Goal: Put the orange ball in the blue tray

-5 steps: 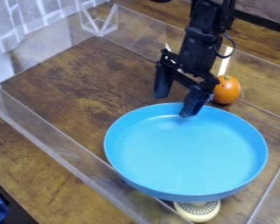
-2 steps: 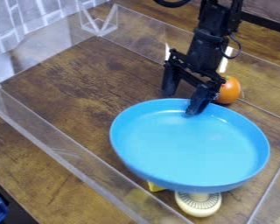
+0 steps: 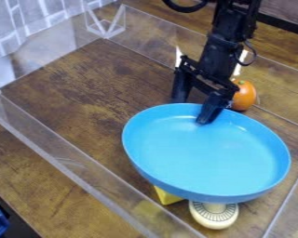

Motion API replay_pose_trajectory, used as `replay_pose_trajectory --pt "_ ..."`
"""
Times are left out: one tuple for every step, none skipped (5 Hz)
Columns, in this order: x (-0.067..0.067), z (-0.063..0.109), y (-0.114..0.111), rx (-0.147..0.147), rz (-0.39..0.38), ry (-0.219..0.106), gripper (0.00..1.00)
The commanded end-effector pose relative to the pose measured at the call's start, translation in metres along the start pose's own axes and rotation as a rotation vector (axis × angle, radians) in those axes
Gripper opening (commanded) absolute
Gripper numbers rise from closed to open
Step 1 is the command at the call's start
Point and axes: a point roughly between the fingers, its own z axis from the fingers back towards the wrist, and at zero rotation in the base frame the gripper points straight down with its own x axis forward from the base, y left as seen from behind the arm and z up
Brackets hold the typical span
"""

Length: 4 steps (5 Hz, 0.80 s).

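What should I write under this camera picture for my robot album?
Open gripper reaches over the blue tray's far rim, the orange ball waiting just behind it on the wooden table.

Even, moderately bright overhead light; soft glare on the clear wall (image 3: 52, 153) and a pale sheen on the blue tray (image 3: 177, 163), short shadows underneath, whole frame slightly soft and low-resolution.

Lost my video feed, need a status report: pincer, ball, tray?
Pincer open, empty, one finger over the blue tray rim. Orange ball on the table beside the pincer, outside the tray, not gripped. Tray crowds the ball.
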Motion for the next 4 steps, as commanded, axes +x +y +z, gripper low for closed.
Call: replay_pose_trajectory --pt "0.008 0.013 -0.001 0.015 -0.013 -0.049 1.00" --pt "0.011 0.010 0.002 0.015 -0.017 -0.042 1.00" --pt "0.017 0.012 0.001 0.024 -0.020 -0.063 1.00" --pt "0.022 0.010 0.001 0.026 -0.023 -0.072 1.00"
